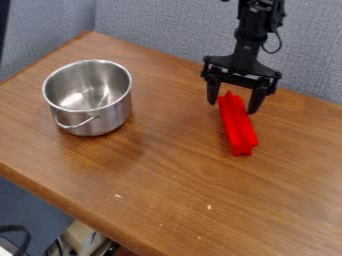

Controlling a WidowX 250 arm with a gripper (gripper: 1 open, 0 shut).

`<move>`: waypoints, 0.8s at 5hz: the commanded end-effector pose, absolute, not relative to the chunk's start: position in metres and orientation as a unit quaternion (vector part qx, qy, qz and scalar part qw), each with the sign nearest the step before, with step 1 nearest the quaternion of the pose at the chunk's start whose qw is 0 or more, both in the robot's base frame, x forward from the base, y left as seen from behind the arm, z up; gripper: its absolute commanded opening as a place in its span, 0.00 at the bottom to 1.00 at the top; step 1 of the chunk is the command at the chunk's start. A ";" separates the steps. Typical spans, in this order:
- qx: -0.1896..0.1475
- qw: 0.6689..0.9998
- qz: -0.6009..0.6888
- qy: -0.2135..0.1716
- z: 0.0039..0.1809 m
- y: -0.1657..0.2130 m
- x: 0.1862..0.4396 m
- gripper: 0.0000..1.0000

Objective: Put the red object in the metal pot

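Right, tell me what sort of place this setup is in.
Probably an office or lab workstation: a wooden table stands against grey fabric partition panels, like cubicle walls. The robot's open tool works over a red object, with a metal pot nearby.

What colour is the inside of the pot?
Shiny silver metal; the pot shows clearly in the camera view.

Single black robot arm [254,25] enters from the top right of the frame, wrist vertical, tool pointing straight down. Black two-finger gripper [239,96] hangs low over the tabletop with jaws spread wide, one finger [213,90] either side of the gap. Nothing is gripped.
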State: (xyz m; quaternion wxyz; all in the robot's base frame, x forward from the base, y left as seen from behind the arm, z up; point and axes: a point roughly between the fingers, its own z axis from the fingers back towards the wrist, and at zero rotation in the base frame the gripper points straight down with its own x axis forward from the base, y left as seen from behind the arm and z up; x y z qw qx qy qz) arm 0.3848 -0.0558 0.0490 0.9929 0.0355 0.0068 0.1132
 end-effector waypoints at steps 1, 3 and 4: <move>0.032 0.991 0.128 -0.023 0.066 -0.063 0.397 1.00; 0.037 0.989 0.139 -0.014 0.060 -0.063 0.403 0.00; 0.038 0.991 0.129 -0.012 0.061 -0.061 0.407 0.00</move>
